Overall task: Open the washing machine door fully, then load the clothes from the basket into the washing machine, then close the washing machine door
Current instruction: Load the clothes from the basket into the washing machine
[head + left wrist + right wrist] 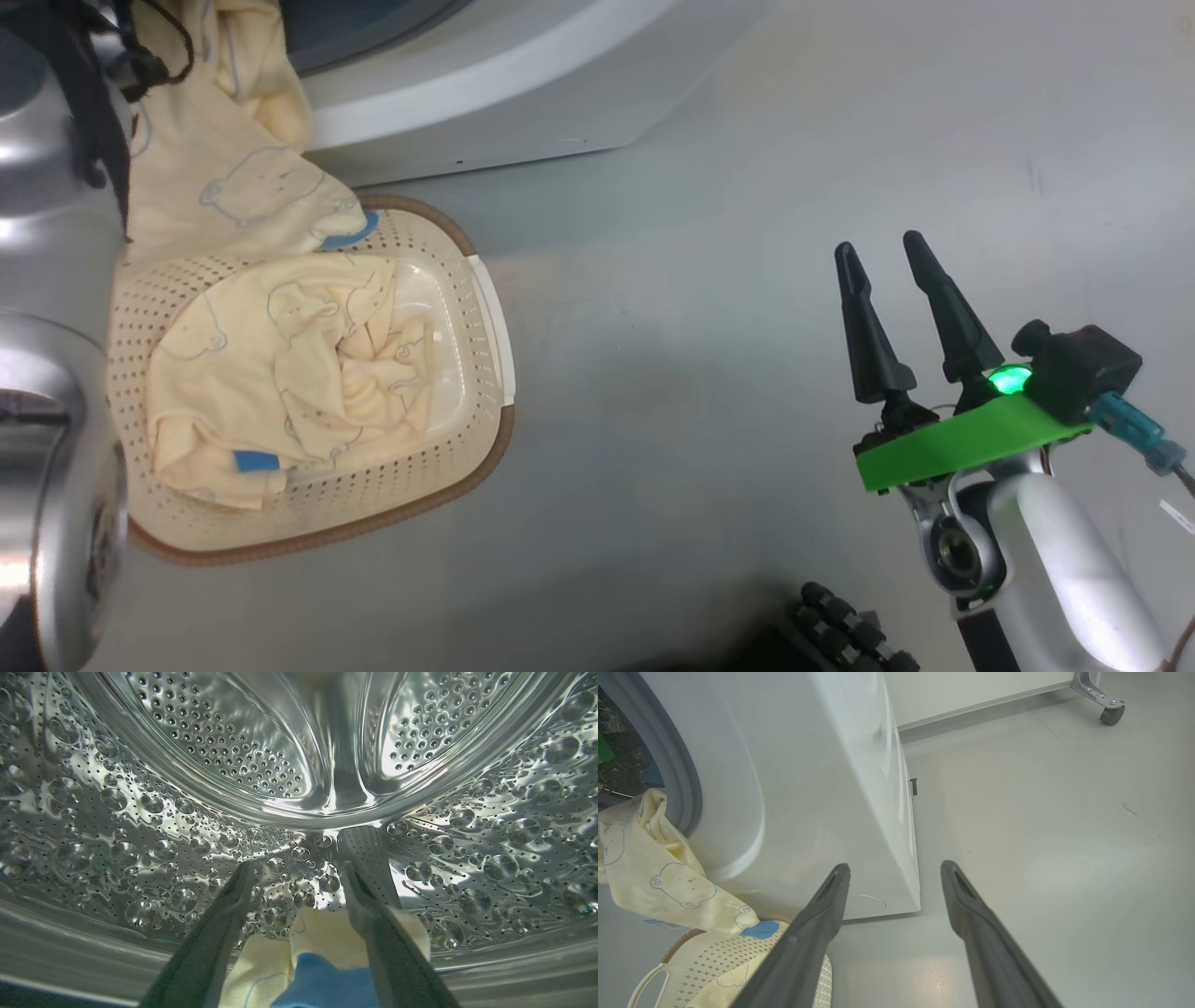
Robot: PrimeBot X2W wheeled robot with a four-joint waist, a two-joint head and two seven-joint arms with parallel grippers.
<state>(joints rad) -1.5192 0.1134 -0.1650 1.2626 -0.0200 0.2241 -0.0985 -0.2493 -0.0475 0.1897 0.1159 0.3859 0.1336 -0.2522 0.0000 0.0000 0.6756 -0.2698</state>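
My left gripper point(299, 868) is inside the steel drum of the washing machine point(299, 765), fingers spread open. Below them a cream and blue bunch of the clothes point(322, 952) lies on the drum's lower wall, not pinched. In the head view a cream garment point(224, 177) trails from the machine's opening point(373, 37) down onto the basket point(467, 439), which holds more cream clothes point(299, 373). My right gripper point(892, 275) hovers open and empty over the floor, right of the basket. The washing machine door is out of view.
The white washer front point(808, 788) stands just behind the basket point(714, 966). A silver left arm segment point(56, 373) covers the head view's left edge. Grey floor point(700, 280) spreads to the right; a caster wheel point(1111, 711) stands far back by the wall.
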